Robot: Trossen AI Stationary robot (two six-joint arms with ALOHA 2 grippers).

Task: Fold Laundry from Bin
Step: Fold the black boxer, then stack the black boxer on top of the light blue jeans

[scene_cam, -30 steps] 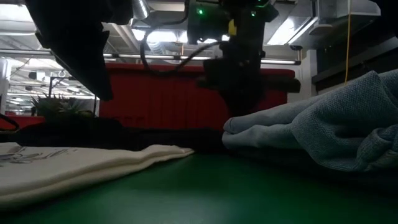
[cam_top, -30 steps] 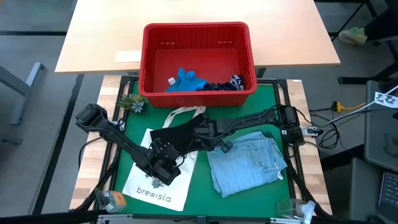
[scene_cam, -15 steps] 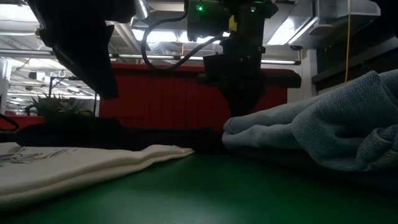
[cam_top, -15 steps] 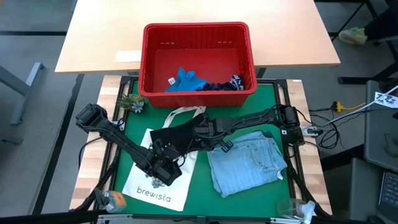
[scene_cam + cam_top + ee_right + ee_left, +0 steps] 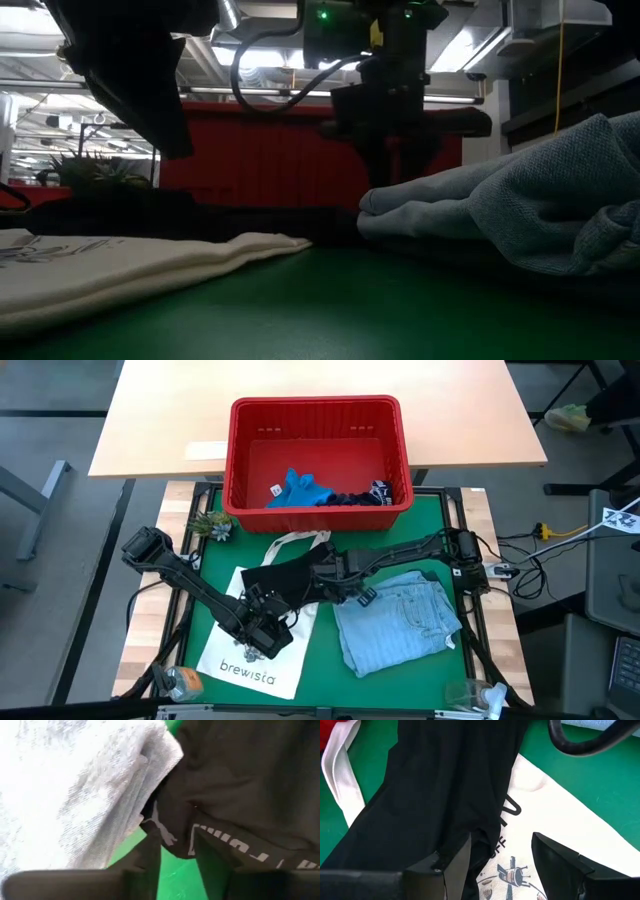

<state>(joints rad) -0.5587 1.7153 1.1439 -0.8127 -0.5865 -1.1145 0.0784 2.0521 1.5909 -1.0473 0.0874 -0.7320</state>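
Dark garment (image 5: 285,578) edge overlapping tote bag (image 5: 255,650), abutting denim (image 5: 400,622)

Bright even overhead view, dim backlit low view, blurry wrist close-ups

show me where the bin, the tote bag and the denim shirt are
bin (image 5: 318,405), high view, on its far rim.
tote bag (image 5: 232,658), high view, on the white cloth by the lettering.
denim shirt (image 5: 400,622), high view, middle of the folded cloth.

Right gripper (image 5: 175,851): fingers parted from shut, centre frame in the high view, over the dark garment (image 5: 285,577) edge.
Left gripper (image 5: 497,857): opened slightly wider.
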